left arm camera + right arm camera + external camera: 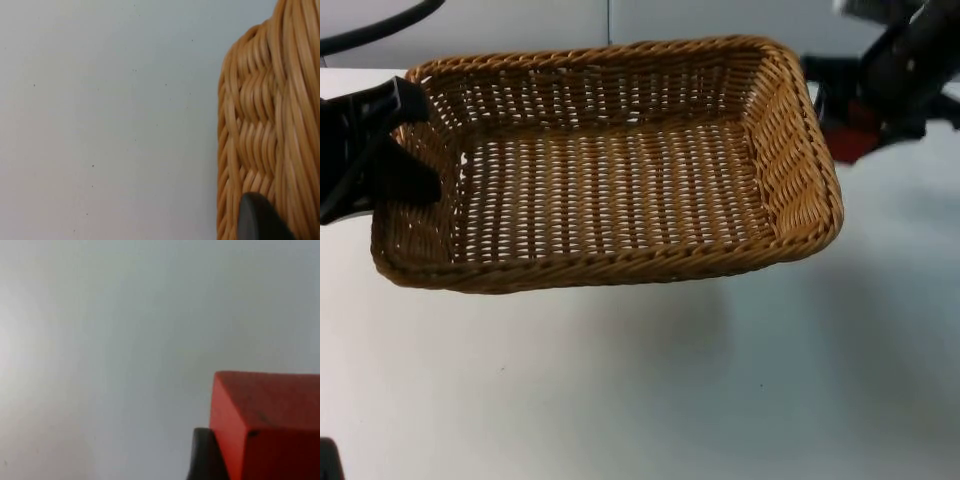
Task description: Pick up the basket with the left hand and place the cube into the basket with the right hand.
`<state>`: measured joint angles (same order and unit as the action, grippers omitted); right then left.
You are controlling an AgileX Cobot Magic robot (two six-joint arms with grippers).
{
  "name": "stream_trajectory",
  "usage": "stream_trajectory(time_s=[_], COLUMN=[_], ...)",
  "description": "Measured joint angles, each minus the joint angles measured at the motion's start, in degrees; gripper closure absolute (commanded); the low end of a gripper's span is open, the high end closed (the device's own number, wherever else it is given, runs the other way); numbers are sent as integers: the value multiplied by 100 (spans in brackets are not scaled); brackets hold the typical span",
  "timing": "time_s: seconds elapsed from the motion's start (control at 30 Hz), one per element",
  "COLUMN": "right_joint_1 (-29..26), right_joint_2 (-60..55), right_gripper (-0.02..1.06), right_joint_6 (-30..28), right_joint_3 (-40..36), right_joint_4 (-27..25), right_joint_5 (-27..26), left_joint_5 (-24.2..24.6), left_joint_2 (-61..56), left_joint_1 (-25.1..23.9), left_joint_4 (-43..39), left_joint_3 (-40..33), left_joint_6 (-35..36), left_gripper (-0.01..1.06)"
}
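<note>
One wicker basket (610, 165), one red cube (847, 140). Left tool (405, 125) clamped on the basket's left short rim, holding it lifted off the white desk (720, 390) and tilted, shadow underneath. Left wrist view: basket weave (270, 125) close against a black fingertip (257, 217). Right tool (860, 125) near the desk's far right edge, just beside the basket's right end, clamped on the cube (265, 425), arm angled in from the upper right corner
</note>
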<state>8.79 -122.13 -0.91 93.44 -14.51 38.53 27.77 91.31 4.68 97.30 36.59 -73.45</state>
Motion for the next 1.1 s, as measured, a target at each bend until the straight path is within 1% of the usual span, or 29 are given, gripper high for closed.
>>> stream_trajectory(time_s=[0.07, 0.1, 0.13, 0.2, 0.23, 0.27, 0.33, 0.37, 0.4, 0.43, 0.5, 0.57, 0.6, 0.7, 0.73, 0.77, 0.83, 0.9, 0.93, 1.0, 1.1], right_joint_1=[-11, -11, -14, -23, -23, -23, -13, 67, 176, 176, 491, 915, 915, 1501, 1747, 1747, 2040, 2194, 2194, 2237, 2237], right_joint_2=[306, 306, 445, 660, 735, 735, 801, 835, 834, 834, 804, 698, 698, 585, 511, 511, 376, 231, 231, 74, -11], right_gripper=[105, 105, 105, 105, 105, 105, 105, 105, 105, 105, 105, 105, 105, 105, 105, 105, 105, 105, 105, 105, 105], right_joint_6=[318, 318, 402, 464, 410, 410, -52, -545, -774, -774, -964, -974, -974, -954, -851, -851, -626, -400, -400, -197, -102], right_joint_3=[549, 549, 873, 1486, 1805, 1805, 2309, 2442, 2454, 2454, 2432, 2414, 2414, 2414, 2414, 2414, 2414, 2414, 2414, 2401, 2311], right_joint_4=[544, 544, 689, 647, 405, 405, -449, -1262, -1709, -1709, -2093, -2097, -2097, -1961, -1897, -1897, -1648, -1291, -1291, -931, -782], right_joint_5=[0, 0, 12, 170, 365, 365, 936, 1495, 1826, 1826, 2528, 2947, 2947, 3099, 3128, 3128, 3151, 3172, 3172, 3172, 3160], left_joint_5=[0, 0, 0, 0, 0, 0, 0, 0, 0, 0, 0, 0, 0, 0, 0, 0, 0, 0, 0, 0, 0], left_joint_2=[0, 0, 0, 0, 0, 0, 0, 0, 0, 0, 0, 0, 0, 0, 0, 0, 0, 0, 0, 0, 0], left_joint_1=[0, 0, 0, 0, 0, 0, 0, 0, 0, 0, 0, 0, 0, 0, 0, 0, 0, 0, 0, 0, 0], left_joint_4=[0, 0, 0, 0, 0, 0, 0, 0, 0, 0, 0, 0, 0, 0, 0, 0, 0, 0, 0, 0, 0], left_joint_3=[0, 0, 0, 0, 0, 0, 0, 0, 0, 0, 0, 0, 0, 0, 0, 0, 0, 0, 0, 0, 0], left_joint_6=[0, 0, 0, 0, 0, 0, 0, 0, 0, 0, 0, 0, 0, 0, 0, 0, 0, 0, 0, 0, 0], left_gripper=[105, 105, 105, 105, 105, 105, 105, 105, 105, 105, 105, 105, 105, 105, 105, 105, 105, 105, 105, 105, 105])
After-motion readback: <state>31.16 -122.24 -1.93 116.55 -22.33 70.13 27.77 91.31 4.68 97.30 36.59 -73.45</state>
